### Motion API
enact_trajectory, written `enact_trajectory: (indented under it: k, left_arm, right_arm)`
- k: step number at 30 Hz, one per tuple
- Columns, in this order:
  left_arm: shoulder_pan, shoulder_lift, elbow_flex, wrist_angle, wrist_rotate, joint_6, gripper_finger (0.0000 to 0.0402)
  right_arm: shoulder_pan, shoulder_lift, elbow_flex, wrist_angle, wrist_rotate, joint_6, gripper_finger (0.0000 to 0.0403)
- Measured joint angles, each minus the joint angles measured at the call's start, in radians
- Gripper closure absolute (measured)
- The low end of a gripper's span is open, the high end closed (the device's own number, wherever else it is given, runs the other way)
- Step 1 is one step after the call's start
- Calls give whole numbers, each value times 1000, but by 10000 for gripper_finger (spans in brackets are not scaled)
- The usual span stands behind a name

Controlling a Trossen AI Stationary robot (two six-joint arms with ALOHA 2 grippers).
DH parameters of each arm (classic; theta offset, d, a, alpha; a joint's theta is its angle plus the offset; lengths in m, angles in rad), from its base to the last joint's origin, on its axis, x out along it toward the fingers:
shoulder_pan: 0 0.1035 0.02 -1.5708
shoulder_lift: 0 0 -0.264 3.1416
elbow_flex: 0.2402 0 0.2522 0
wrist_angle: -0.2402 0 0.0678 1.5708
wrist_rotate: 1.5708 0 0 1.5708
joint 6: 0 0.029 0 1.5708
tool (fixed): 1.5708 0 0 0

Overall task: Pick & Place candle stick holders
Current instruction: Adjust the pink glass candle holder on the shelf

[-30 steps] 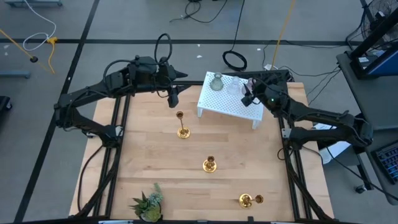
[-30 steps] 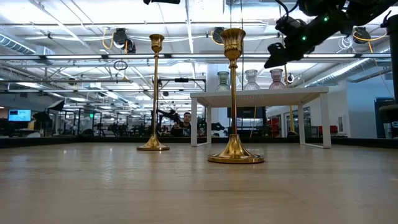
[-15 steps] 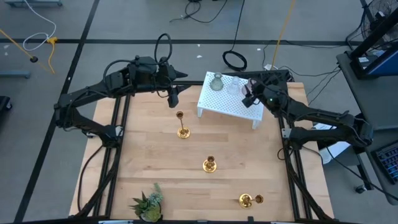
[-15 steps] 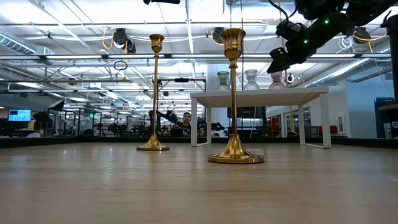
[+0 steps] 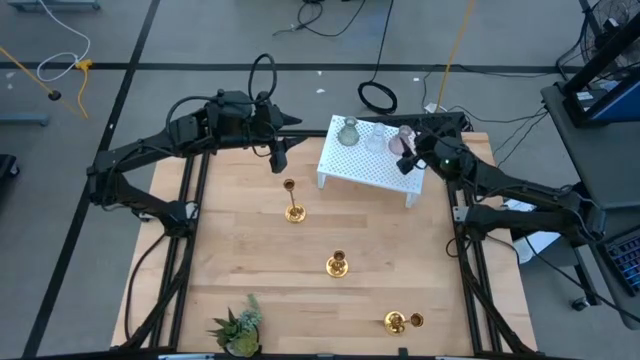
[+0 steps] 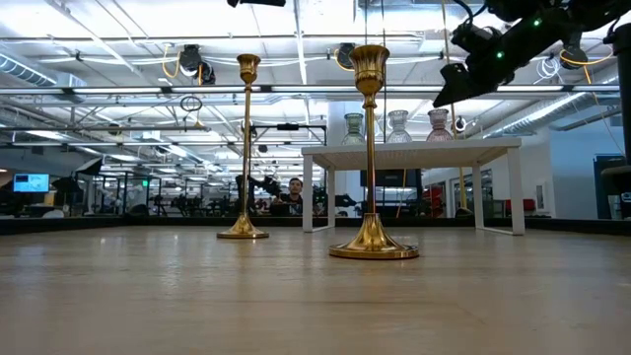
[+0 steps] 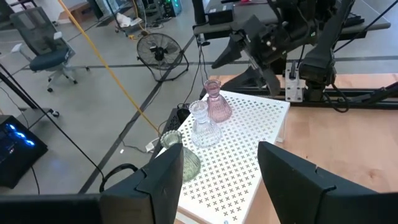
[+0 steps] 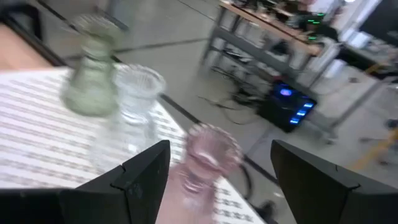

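Note:
Three glass holders stand on their bases on the white perforated rack [image 5: 365, 165]: grey-green [image 5: 348, 131], clear [image 5: 376, 139] and pink [image 5: 405, 136]. Two gold holders [image 5: 292, 203] [image 5: 337, 264] stand upright on the wooden table. A third [image 5: 400, 321] at the near right also stands upright. My right gripper [image 5: 405, 163] is open and empty above the rack's right end, higher than the pink holder [image 6: 440, 124] and touching nothing. The pink holder shows between its fingers in the right wrist view [image 8: 208, 155]. My left gripper [image 5: 279, 160] hangs open and empty left of the rack.
A small green spiky plant [image 5: 238, 328] stands at the table's near left edge. The rack sits at the far right of the table. Bare wood lies between the gold holders. Cables and a black ring lie on the floor beyond the far edge.
My right gripper has shifted a little toward the table's right edge. The pink glass holder, covered by it before in the high view, now shows. Its fingers stay open. No holder has moved.

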Motion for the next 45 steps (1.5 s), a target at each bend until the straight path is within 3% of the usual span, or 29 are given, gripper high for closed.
enact_trajectory:
  k: [3, 12, 25, 35, 45]
  left_arm:
    - [0, 0, 0, 1, 0, 0, 188]
    - [0, 0, 0, 1, 1, -16, 188]
    - [0, 0, 0, 2, 2, 8, 188]
    - [0, 0, 0, 1, 2, 8, 188]
    - [0, 0, 0, 0, 2, 5, 188]
  right_arm:
    - [-22, 4, 0, 20, -96, 45, 133]
    - [-149, 88, 0, 37, -238, 166, 133]
    - [-208, 167, 0, 96, -305, 156, 136]
    - [-208, 169, 0, 89, -287, 143, 218]
    - [-208, 87, 2, -77, -257, 178, 268]
